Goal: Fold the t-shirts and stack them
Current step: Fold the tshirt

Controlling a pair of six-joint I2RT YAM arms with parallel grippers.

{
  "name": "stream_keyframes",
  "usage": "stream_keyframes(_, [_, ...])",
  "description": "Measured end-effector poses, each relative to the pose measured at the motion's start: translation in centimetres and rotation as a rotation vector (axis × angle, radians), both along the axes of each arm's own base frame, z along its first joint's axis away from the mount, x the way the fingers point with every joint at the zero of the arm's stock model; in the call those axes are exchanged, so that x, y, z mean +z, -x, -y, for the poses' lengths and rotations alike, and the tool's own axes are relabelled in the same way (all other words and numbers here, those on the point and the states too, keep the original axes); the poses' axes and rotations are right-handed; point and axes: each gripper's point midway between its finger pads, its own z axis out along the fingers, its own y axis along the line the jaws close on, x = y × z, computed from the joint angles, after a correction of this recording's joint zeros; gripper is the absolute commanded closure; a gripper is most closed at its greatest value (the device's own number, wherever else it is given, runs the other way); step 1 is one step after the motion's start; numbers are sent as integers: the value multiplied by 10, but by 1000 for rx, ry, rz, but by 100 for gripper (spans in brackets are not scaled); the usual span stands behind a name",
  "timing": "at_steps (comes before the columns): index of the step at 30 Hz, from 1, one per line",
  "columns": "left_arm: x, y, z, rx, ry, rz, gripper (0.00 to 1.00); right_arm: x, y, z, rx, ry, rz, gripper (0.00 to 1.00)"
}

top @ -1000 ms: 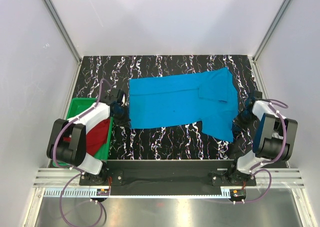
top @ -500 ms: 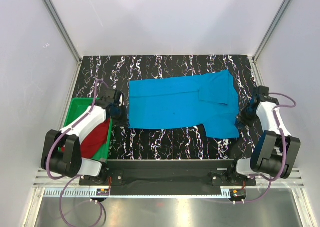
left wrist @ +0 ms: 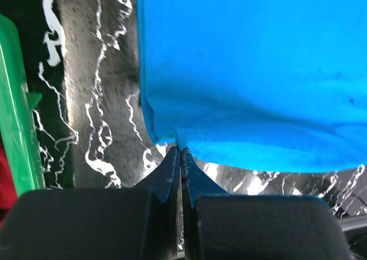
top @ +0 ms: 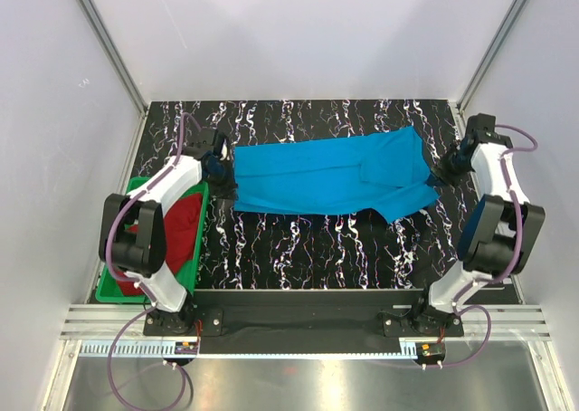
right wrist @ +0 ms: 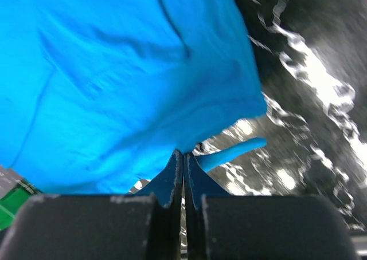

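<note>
Blue t-shirt (top: 317,180) spread across the middle of the table (top: 298,248), long side going from left to right, near part held up from the surface. Pinched at the left edge by the left gripper (top: 221,171), jaws pressed fully together on the hem. Pinched at the right edge, beside the sleeve, by the right gripper (top: 450,165), also clamped tight on the cloth. Red t-shirt (top: 181,234) lying bunched in the green bin (top: 113,291) at the near left.

Probably the first fold along the length. To do it well: carry both held edges toward the far side at equal height and equal pace, keep the cloth tight between the two grippers to avoid a sag in the middle, lay hem on hem, and let go only with the cloth lying flat. Some care needed for the loose sleeve on the right.

Bare table open on the far and near sides of the shirt. Less room at the left, with the bin just beside the left arm, and at the right, with the wall near.
</note>
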Motion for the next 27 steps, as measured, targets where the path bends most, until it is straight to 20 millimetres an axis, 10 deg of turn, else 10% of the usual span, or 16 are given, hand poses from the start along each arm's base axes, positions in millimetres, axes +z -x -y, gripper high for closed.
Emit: stream_keyframes(27, [-25, -64, -28, 100, -20, -79, 100, -6, -118, -7, 80, -88, 21, 100])
